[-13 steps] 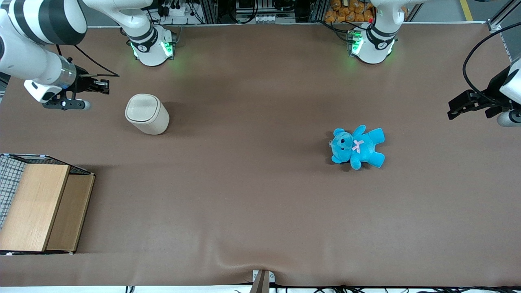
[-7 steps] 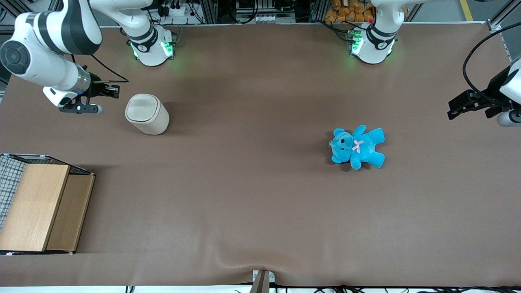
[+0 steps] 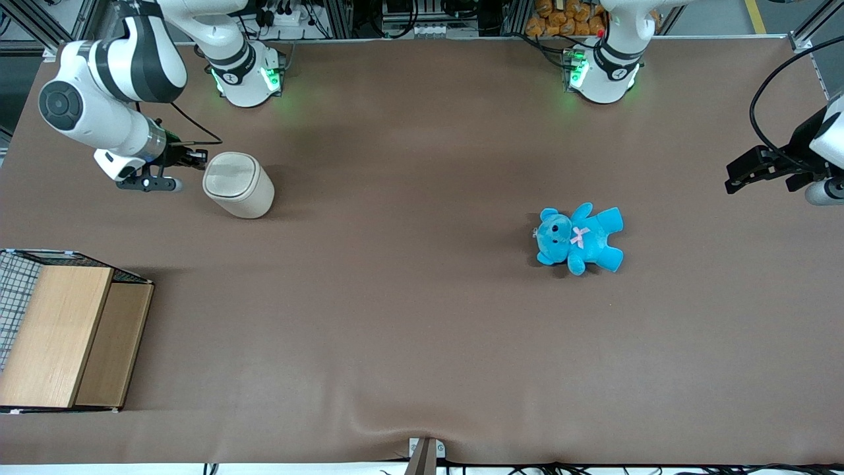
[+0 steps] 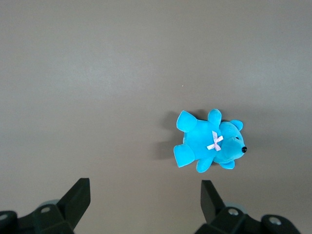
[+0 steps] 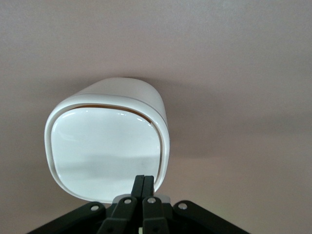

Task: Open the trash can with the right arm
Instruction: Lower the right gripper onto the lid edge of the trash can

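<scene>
One closed trash can [image 3: 237, 184] sits just ahead of your gripper [image 3: 198, 159].
Your fingers [image 5: 143, 187] are pressed together over its lid edge.

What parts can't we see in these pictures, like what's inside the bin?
- Inside of the trash can: hidden in every view, its lid is down.
- Whether the shut gripper touches the lid's edge: the front view is too small, and in the right wrist view the fingertips overlap the rim.
- Wooden box: cut off by the front view's edge.
- Teddy's underside: it lies against the table.
</scene>
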